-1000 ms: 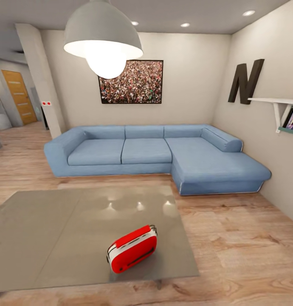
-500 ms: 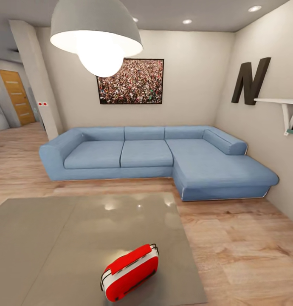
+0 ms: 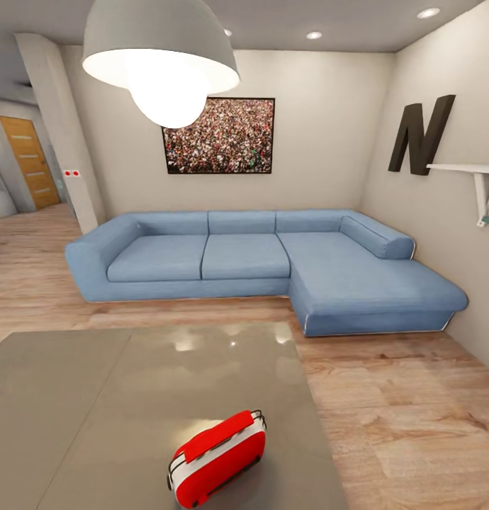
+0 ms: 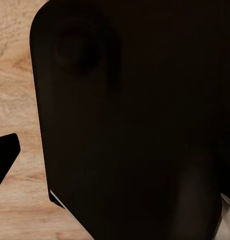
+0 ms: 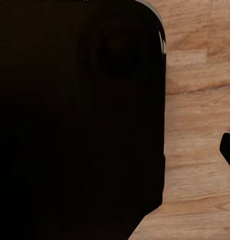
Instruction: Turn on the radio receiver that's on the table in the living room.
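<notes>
The red radio receiver [image 3: 217,459] with its white band lies tilted on the near right part of the table [image 3: 96,397], close to the bottom edge of the head view. Its dark wire handle with the red bar points up and to the right; the dial is hidden from here. The table's glossy grey top has two panels, with the seam running left of the radio. In the left wrist view a dark tip [image 4: 5,156] juts in at the picture's edge over wood floor, and a similar dark tip [image 5: 228,150] shows in the right wrist view. Whether either gripper is open or shut is unclear.
A big blue corner sofa [image 3: 259,258] stands behind the table, under a framed crowd photo [image 3: 218,136]. A white dome lamp [image 3: 159,53] hangs overhead. Light wood floor [image 3: 400,411] runs right of the table to a wall with a dark letter N [image 3: 420,134] and a shelf [image 3: 468,170].
The whole picture has shifted as the camera came closer to the table: the radio now sits lower and larger in the view. Since half a second ago almost nothing differs.
</notes>
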Available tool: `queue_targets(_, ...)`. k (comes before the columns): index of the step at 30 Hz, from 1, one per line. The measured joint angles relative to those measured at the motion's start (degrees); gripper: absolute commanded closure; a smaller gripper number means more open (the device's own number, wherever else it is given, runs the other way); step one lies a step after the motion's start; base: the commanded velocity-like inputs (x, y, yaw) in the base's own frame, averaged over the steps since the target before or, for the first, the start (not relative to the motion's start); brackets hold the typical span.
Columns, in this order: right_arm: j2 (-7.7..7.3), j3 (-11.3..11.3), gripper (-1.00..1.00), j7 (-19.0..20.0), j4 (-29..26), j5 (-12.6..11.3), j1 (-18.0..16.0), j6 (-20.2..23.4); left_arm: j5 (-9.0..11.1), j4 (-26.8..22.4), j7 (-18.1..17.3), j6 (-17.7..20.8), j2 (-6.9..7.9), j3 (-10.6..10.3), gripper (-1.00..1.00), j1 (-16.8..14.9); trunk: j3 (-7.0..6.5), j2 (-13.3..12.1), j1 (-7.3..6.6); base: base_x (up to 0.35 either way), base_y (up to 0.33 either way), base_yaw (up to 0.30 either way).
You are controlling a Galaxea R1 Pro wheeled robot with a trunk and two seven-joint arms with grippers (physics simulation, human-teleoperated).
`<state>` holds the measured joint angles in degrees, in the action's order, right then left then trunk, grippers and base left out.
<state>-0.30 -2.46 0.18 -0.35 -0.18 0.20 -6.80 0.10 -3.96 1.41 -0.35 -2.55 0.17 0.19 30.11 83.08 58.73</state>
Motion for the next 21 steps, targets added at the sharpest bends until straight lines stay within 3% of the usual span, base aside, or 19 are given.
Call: queue_targets(21,-0.02,0.00,-1.00,0.09,0.04,0.00,0.01,-0.03,0.01,0.00,0.00,0.00,0.00,0.00,-1.00,-0.02,0.00,0.00,0.00,0.000,0.000,0.246)
